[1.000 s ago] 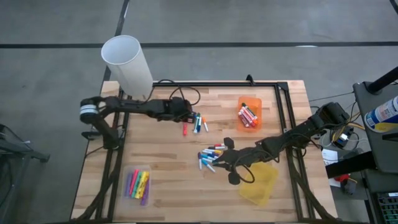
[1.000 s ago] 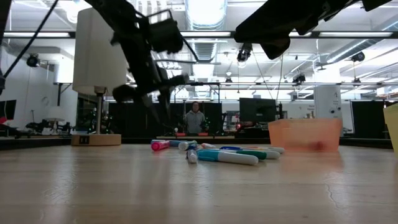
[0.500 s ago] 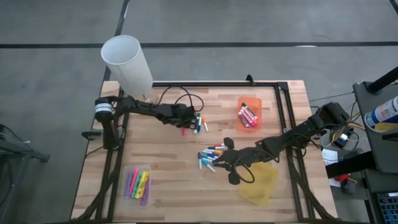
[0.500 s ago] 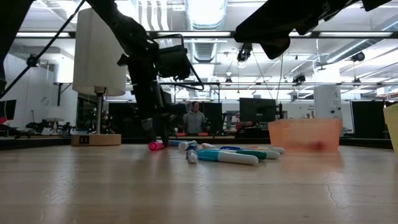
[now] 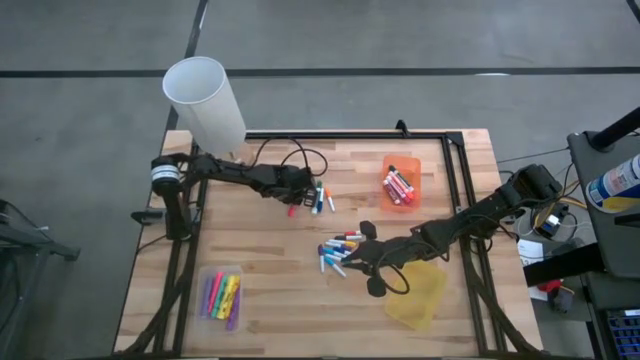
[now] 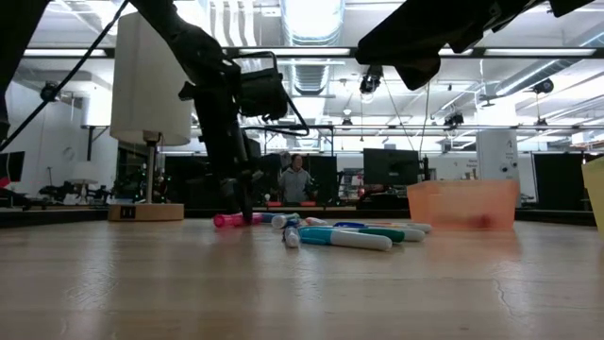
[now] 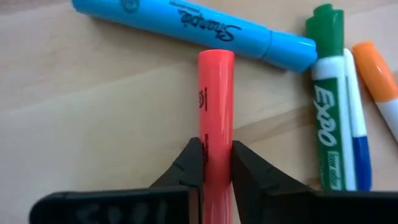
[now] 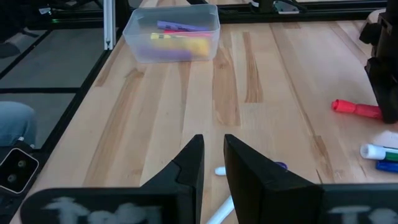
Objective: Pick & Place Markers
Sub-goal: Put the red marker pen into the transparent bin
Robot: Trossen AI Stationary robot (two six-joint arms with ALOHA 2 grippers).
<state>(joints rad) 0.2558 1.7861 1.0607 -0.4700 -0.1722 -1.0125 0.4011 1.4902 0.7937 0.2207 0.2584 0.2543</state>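
Observation:
My left gripper (image 5: pixel 297 201) reaches in from the table's left and is shut on a red marker (image 7: pixel 216 93), which also shows in the high view (image 5: pixel 293 210) and low view (image 6: pixel 226 220). Beside it lie a light-blue marker (image 7: pixel 186 28), a green one (image 7: pixel 326 93) and an orange one (image 7: pixel 376 74). My right gripper (image 5: pixel 356 258) hovers at a pile of markers (image 5: pixel 338 250) near the table's middle. Its fingers (image 8: pixel 213 158) stand a narrow gap apart and hold nothing that I can see. My left gripper pinches the red marker's barrel (image 7: pixel 216 134) between its two fingers (image 7: pixel 193 165), one on each side. The fingers come slanting down from above on the table's left side. The marker lies level at table height, its far end (image 7: pixel 216 59) pointing at the light-blue marker.
An orange bin (image 5: pixel 402 182) with red and pink markers stands toward the far right. A clear bin (image 5: pixel 221 293) with yellow, pink and purple markers sits near left. A yellow bin (image 5: pixel 420 297) lies near right. A white cylinder (image 5: pixel 205 100) stands at the far left corner.
My left gripper has come down from above the far group of markers onto the red marker. The red marker has slid a little toward the table's left and turned slightly.

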